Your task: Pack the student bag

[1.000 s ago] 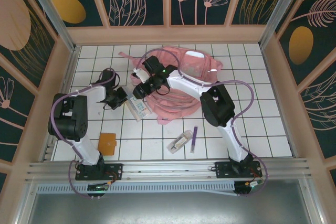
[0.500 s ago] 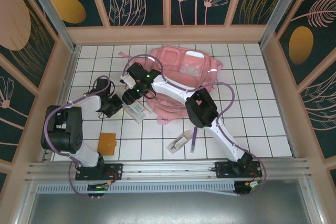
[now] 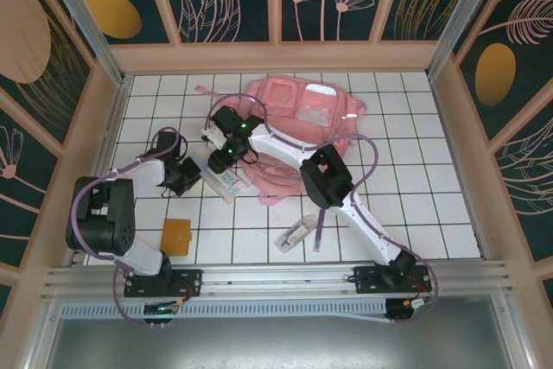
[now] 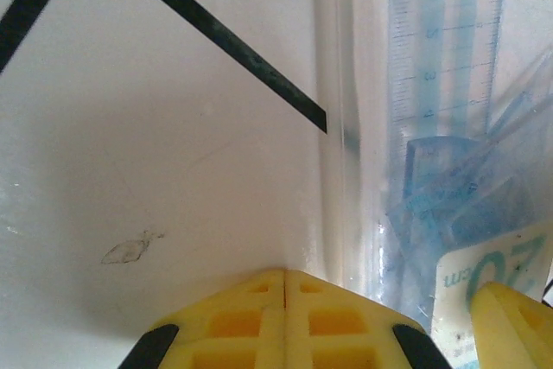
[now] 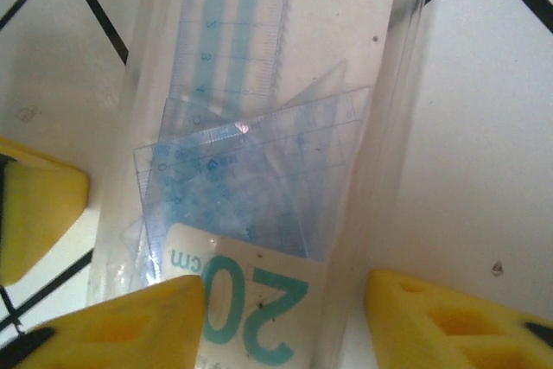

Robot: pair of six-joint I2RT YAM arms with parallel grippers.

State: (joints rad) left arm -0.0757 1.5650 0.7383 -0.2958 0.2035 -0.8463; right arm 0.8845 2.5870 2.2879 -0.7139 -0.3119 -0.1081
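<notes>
While right claw [image 3: 221, 162] straddles ruler pack [image 3: 229, 184] | student bag [image 3: 313, 110] just beyond

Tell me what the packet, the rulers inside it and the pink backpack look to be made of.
The packet looks like thin clear plastic film, glossy: the contents show through it and its edges catch light. The rulers seem to be stiff, transparent, blue-tinted plastic, perhaps acrylic, with printed scales. The pink backpack appears to be soft fabric, probably synthetic, with a matte look: it slumps and creases.
</notes>
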